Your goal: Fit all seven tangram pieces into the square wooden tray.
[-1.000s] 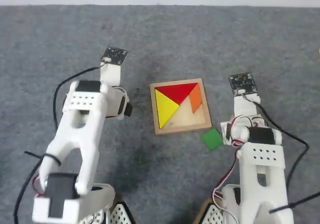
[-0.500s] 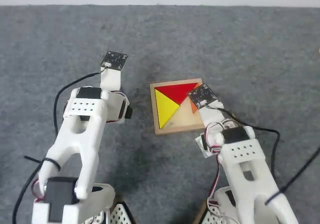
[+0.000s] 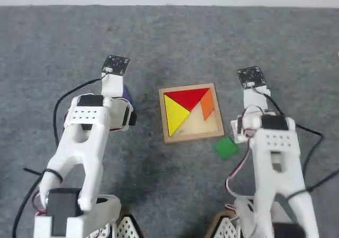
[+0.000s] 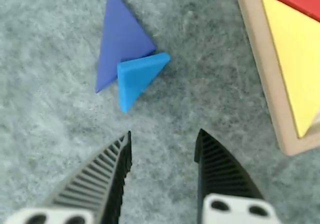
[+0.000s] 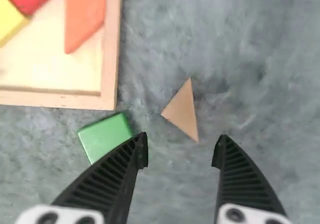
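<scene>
On the grey carpet [image 3: 159, 36] sits the square wooden tray [image 3: 193, 136], holding a red triangle [image 3: 188, 96], yellow triangle [image 3: 175, 115] and orange parallelogram [image 3: 207, 104] beside bare pale wood, while left gripper [image 4: 162, 141] and right gripper [image 5: 181, 144] both gape empty.

From above, the left arm [image 3: 87, 137] is covering most of the dark blue triangle [image 4: 120, 39]; wrist-view edges are cropping the wooden tray [image 4: 261, 74].
</scene>
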Available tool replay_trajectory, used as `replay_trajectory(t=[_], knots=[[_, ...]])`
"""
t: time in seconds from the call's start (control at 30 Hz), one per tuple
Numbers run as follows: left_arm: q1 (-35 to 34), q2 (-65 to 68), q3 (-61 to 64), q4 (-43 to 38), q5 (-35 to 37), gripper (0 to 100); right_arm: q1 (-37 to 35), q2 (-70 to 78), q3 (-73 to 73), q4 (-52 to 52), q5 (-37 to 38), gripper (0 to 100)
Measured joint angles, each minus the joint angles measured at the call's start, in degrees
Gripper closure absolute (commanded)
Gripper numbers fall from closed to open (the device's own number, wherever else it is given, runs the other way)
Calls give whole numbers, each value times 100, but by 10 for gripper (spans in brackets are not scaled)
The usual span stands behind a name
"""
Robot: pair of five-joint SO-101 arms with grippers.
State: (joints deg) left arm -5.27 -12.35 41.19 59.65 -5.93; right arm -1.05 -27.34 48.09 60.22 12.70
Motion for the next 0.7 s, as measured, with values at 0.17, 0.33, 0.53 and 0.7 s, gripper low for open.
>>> replay_trajectory(t=[0.17, 0.33, 0.53, 0.7], knots=[[0, 0, 62, 0, 9, 801, 105, 1345, -334, -264, -281, 775], [0, 0, 70, 0, 9, 801, 141, 2347, -440, -826, -299, 775], [0, 0, 70, -9, 9, 801, 149, 2505, -607, -958, -264, 807], [0, 0, 70, -9, 9, 801, 167, 2567, -853, -976, -220, 872]])
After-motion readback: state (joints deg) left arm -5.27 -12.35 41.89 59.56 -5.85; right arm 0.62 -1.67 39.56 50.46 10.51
